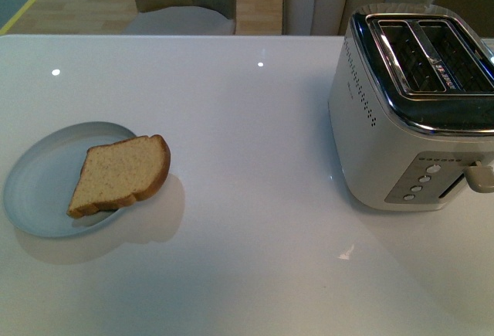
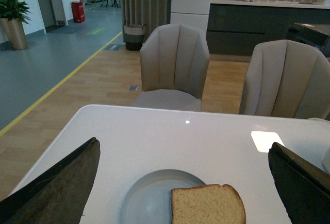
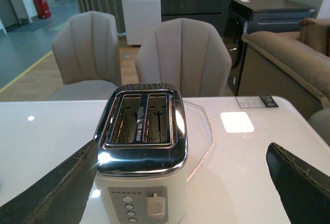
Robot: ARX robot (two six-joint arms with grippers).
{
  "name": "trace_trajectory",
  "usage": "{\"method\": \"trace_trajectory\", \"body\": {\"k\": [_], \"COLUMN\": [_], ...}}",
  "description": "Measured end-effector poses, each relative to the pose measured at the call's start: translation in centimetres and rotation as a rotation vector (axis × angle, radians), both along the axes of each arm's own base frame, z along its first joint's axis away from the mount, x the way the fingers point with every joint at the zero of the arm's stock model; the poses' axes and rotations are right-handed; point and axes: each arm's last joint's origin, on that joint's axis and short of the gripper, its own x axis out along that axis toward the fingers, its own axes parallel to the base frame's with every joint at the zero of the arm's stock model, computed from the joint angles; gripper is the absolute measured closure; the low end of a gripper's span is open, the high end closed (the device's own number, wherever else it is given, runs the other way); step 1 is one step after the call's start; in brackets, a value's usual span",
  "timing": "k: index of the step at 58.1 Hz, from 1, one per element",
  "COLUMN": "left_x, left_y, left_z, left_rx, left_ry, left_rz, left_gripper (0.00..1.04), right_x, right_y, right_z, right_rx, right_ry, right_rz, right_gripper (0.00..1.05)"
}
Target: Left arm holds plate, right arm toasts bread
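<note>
Glossy white table — toaster mirror-chrome top, satin body; bread rough, porous; plate smooth, matt.

Front view down over table, left wrist near plate, right wrist near toaster

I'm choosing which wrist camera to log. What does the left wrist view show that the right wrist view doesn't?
Only the left wrist view: the plate with the bread on it, ahead of the open left gripper. Only the right wrist view: the toaster, both slots empty, a sofa, and the open right gripper. Both: the white table and grey chairs behind it.
</note>
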Motion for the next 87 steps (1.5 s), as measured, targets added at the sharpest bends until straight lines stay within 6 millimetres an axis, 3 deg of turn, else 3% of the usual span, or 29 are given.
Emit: {"method": "trace_trajectory", "body": {"k": [28, 34, 36, 45, 52, 63, 71, 87], "left_x": [0.0, 0.3, 0.5, 2.3, 4.3, 9.2, 12.8, 16.9], "left_y": [0.0, -0.2, -0.2, 0.1, 1.0, 3.0, 4.5, 6.5], "left_z": [0.0, 0.0, 0.0, 1.5, 1.4, -0.6, -3.5, -9.4], "left_rx": [0.000, -0.214, -0.266, -0.329, -0.343, -0.326, -0.319, -0.351], "left_ry": [0.000, 0.395, 0.450, 0.442, 0.443, 0.475, 0.539, 0.680], "left_rz": [0.000, -0.012, -0.001, -0.018, -0.004, 0.028, 0.065, 0.131], "left_gripper": [0.07, 0.07, 0.07, 0.07, 0.07, 0.07, 0.07, 0.07], "right_x": [0.0, 0.0, 0.0, 0.0, 0.0, 0.0, 0.0, 0.0], "right_y": [0.0, 0.0, 0.0, 0.0, 0.0, 0.0, 0.0, 0.0], "right_z": [0.0, 0.0, 0.0, 0.0, 0.0, 0.0, 0.0, 0.0], "right_rx": [0.000, 0.000, 0.000, 0.000, 0.000, 0.000, 0.000, 0.000], "right_ry": [0.000, 0.000, 0.000, 0.000, 0.000, 0.000, 0.000, 0.000], "right_rz": [0.000, 0.000, 0.000, 0.000, 0.000, 0.000, 0.000, 0.000], "right_gripper": [0.09, 0.09, 0.09, 0.09, 0.09, 0.09, 0.09, 0.09]}}
